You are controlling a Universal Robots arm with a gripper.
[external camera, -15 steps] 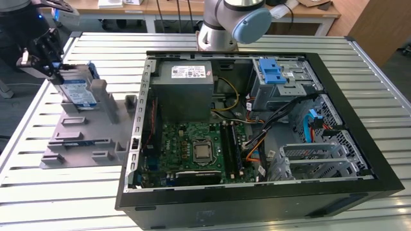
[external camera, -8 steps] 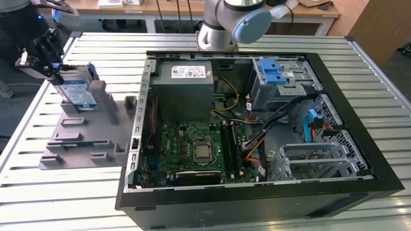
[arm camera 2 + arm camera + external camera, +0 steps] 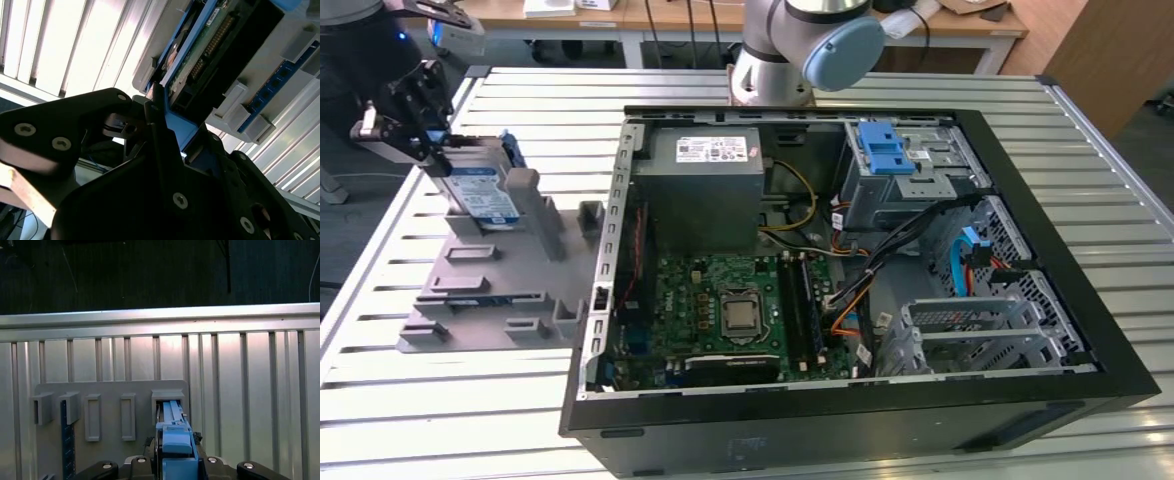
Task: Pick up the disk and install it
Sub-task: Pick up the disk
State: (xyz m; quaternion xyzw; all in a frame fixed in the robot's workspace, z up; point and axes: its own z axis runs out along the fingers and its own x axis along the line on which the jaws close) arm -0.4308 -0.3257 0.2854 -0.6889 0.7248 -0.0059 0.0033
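Ribbed aluminium table (image 3: 454,420), wooden desks (image 3: 667,15) behind, carries an open black computer case (image 3: 1067,330) and a grey plastic holder block (image 3: 494,290). There the silver, blue-framed disk (image 3: 483,195) stands upright, with the black gripper (image 3: 438,150) clamped on its edge.

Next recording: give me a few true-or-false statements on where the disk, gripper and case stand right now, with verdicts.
1. The gripper grips the disk at the grey holder. True.
2. The disk is seated in the drive cage. False: it is at the holder, outside the case and far from the cage.
3. The case is open, with its motherboard exposed. True.
4. The disk lies flat. False: it stands on edge.
5. The holder is on the exterior view's right of the case. False: it is on the exterior view's left.
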